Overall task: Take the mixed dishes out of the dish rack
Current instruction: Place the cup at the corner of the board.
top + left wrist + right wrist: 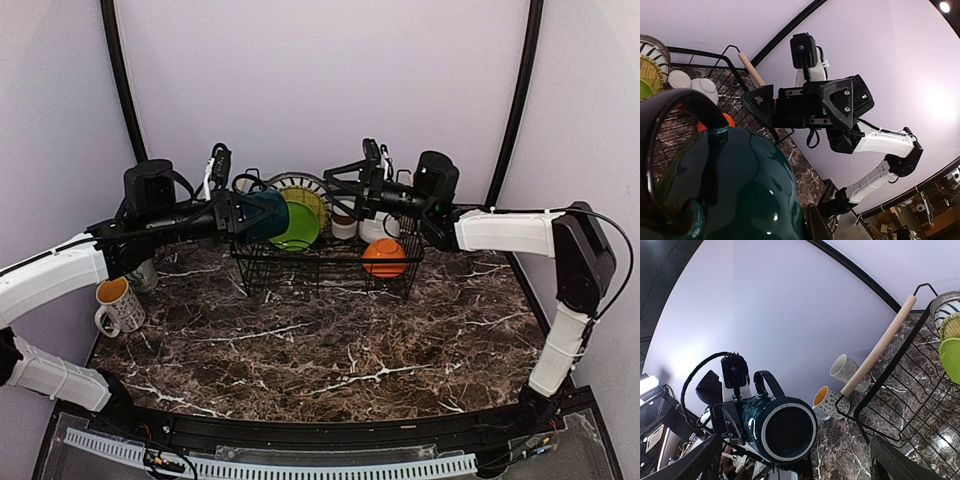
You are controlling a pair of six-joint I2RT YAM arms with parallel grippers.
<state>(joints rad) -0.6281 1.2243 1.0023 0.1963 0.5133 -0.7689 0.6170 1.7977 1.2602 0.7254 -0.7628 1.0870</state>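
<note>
Arms meet from both sides above a rectangular black wire dish rack (330,268) that stands at the far side of the dark marble-patterned worktop (330,350). The left gripper (238,214) has its fingers clamped on a glossy dark green mug (266,214). It holds the mug in the air over the rack's left end, tipped on its side, base towards the right arm and handle uppermost. The right gripper (342,188) hovers over the middle of the rack, near the mug but apart from it, fingers spread wide with nothing between them.

Inside the rack a round lime-green plate (300,228) stands on edge. A ribbed yellow plate (305,196) is behind it, and a grey-rimmed striped dish (946,307) is further back. An orange-outside bowl (385,257) sits at the right end, with 2 white vessels (375,228) behind it. A light wooden rod handle (880,345) runs along the rack's left short side.

Left of the rack, on the worktop, stand a pale patterned mug with an orange inside (118,303) and a second pale mug (146,274), partly hidden behind the left arm.
</note>
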